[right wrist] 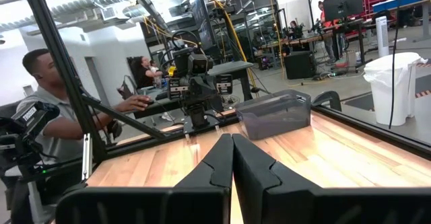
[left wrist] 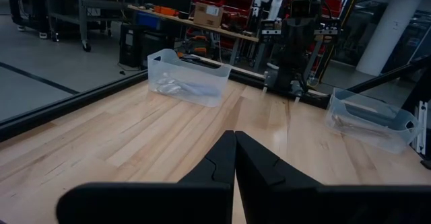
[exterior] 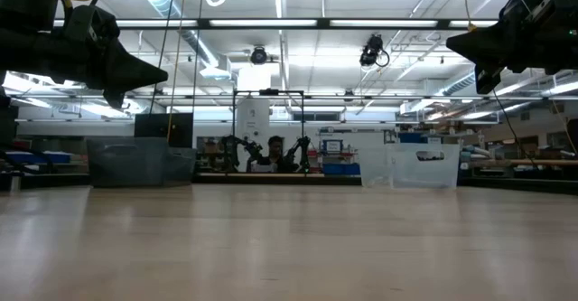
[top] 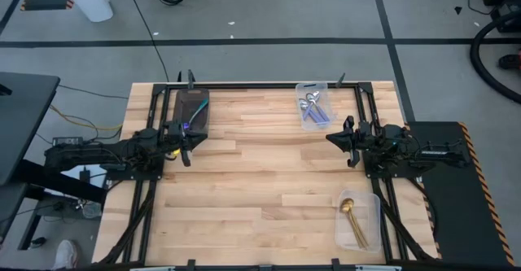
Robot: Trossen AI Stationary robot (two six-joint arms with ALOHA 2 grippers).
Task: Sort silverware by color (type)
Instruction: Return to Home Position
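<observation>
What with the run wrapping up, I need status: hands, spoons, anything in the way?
Left hand shut, empty, left side of table. Right hand shut, empty, right side. Gold spoons in one clear bin, silver-bowled spoons in the other. Nothing in the way.

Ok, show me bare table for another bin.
Widest: the middle of the table, between the left gripper and right gripper, both shut and empty. Also free: the gap between the dark tray and the clear bin on the same edge, and the boards from the second bin, holding gold spoons, toward the left arm. Crowded only around those containers.
</observation>
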